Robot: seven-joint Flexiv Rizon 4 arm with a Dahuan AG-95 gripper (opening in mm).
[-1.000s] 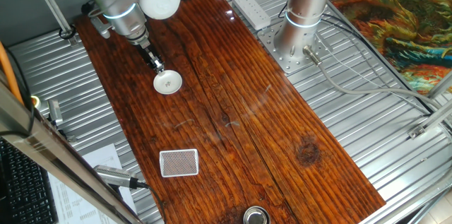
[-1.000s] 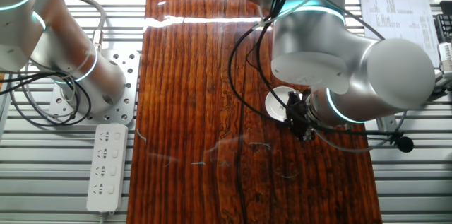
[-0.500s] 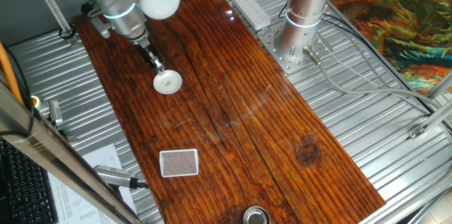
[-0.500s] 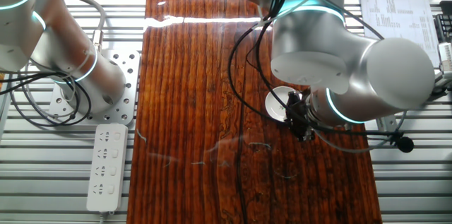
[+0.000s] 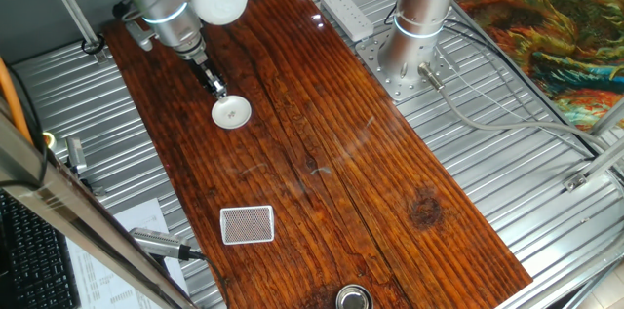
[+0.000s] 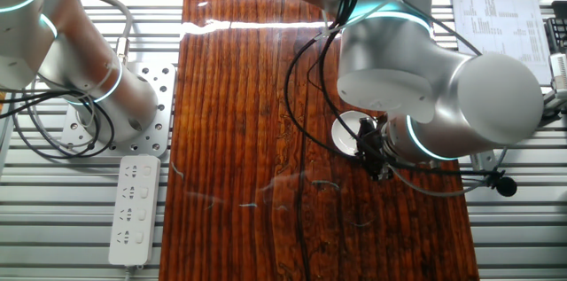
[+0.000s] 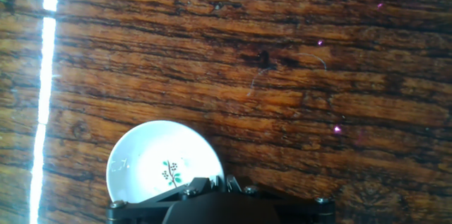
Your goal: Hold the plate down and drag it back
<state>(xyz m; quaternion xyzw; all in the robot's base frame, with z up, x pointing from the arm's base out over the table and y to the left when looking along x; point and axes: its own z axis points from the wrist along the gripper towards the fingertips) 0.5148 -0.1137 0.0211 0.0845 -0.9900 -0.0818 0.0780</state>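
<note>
While pressing near the rim of the plate (image 5: pixel 231 112) on the dark wooden table (image 5: pixel 331 153), gripper (image 5: pixel 218 92) tip down, jaws hidden so opening impossible to tell; plate well apart from the gridded card (image 5: pixel 247 224) and metal cup (image 5: pixel 354 298).

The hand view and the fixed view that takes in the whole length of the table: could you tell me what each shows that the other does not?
The hand view shows more clearly the small leafy mark at the centre of the plate and a bright streak of glare on the wood. Only the fixed view shows the grid-patterned card, the metal cup at the near end, the power strip and the arm itself. Both show the plate on the dark wooden table with the tool at its edge; whether the tool is open cannot be told.
</note>
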